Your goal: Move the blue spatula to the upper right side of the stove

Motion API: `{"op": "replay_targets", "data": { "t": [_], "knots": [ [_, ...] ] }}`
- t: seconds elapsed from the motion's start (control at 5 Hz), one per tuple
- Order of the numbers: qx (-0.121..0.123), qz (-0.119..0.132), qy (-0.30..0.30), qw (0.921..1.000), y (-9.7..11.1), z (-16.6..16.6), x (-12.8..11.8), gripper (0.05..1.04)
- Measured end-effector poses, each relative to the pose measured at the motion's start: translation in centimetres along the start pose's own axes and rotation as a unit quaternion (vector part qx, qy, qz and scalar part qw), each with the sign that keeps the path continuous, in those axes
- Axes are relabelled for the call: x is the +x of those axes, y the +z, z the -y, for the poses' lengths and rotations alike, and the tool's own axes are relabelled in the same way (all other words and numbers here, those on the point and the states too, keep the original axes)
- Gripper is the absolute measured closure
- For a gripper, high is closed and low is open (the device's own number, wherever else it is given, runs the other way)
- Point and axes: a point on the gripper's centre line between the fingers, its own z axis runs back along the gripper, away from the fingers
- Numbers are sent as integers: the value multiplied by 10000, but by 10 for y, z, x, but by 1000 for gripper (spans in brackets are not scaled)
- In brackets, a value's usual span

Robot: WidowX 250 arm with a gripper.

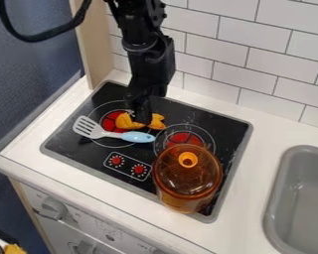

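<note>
The step in hand looks like reaching the blue spatula (115, 134) for a grasp; it has not been carried to its goal. It lies flat on the left half of the stove (68, 144), its pale slotted head to the left and its blue handle pointing right, across the front part of the left burner (113, 120). The gripper (142, 119) hangs just behind the handle, at a yellow-orange toy food piece (129, 122). It is released, but I cannot tell whether it touches that piece.

The next move probably calls for coming slightly toward the front, over the blue handle, closing across it and lifting before going right, to the area behind the right burner (182, 139). The toy piece sits close behind the handle and could get pinched or dragged along. A transparent amber pot with a lid (187, 186) takes up the front right of the stove, so a low swing might knock it; a raised path nearer the tiled wall (221, 59) seems safer. 2 red knobs are on the control panel (127, 166) in front. A gray sink (279, 191) is set into the white table (261, 144) at right.
</note>
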Motion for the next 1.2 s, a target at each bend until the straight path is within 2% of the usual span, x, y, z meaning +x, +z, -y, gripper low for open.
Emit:
{"op": "replay_targets", "data": {
  "t": [0.2,1.0,1.2],
  "knots": [
    [-153,-3,10,9999,-8,5,-1,83],
    [-199,-2,12,9998,-10,7,-1,83],
    [-391,-26,-91,9992,-17,12,-3,83]
  ]
}}
